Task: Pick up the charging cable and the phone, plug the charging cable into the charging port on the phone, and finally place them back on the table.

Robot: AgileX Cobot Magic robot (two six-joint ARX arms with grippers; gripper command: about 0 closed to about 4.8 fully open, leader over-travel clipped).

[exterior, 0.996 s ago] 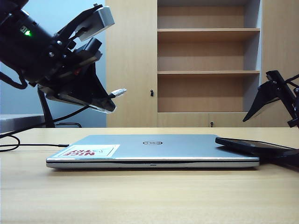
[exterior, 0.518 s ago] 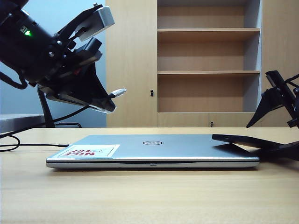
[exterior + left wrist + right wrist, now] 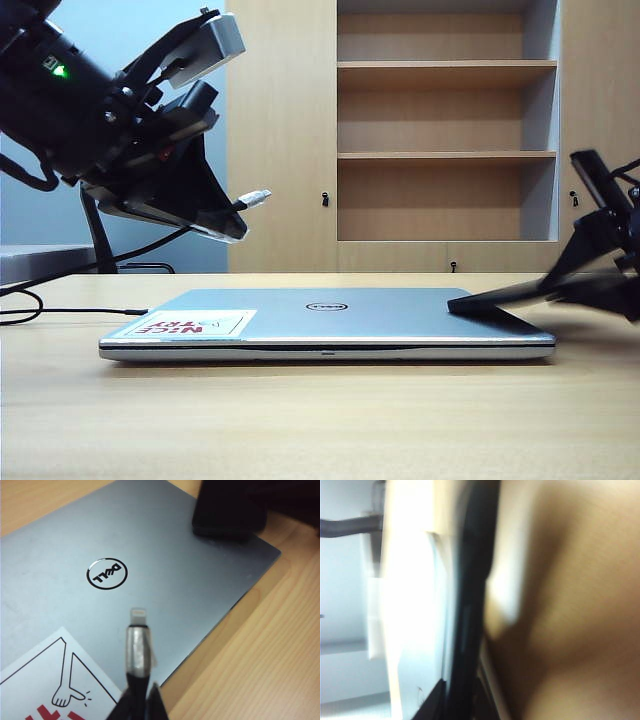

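Exterior view, right edge: right claw (image 3: 590, 275) has closed onto the phone (image 3: 500, 297), tilting it up off the laptop (image 3: 330, 322). Upper left, left claw (image 3: 232, 212) stays clamped on the charging cable (image 3: 254, 197).

One desk (image 3: 320, 420) of light wood grain. One silver laptop (image 3: 330, 320), closed, and on its lid one round logo (image 3: 326, 306) and one red-and-white sticker (image 3: 190, 323). One black phone (image 3: 500, 298), blurred in the exterior view. One charging cable (image 3: 160, 243) with one silvery connector tip (image 3: 255, 197); one more thin black cable (image 3: 70, 311) lies on the desk at the far left. Two robot arms, each with one hand: the left hand (image 3: 225, 215) and the right hand (image 3: 600, 275). One wooden cabinet (image 3: 445, 135) behind, with three open shelf levels in view
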